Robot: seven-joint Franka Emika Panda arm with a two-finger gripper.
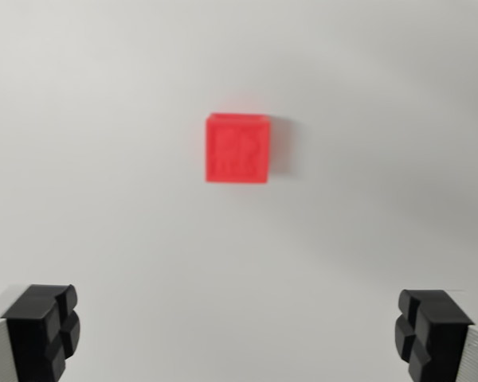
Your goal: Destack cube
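Nearest the lens: two black fingertip pads, one in the lower left corner of the frame, the other in the lower right corner, each on a pale grey finger body. Hand spread wide, nothing between the pads, nothing held. Above and well apart from both pads, slightly above the middle of the frame: red cube, top face toward the camera, with faint raised relief too blurred to read. Cannot tell whether a single block or a stack, seen straight down. Soft shadow along the cube's right side. Beneath and all around, plain white tabletop, with a dim grey shading across its right half.
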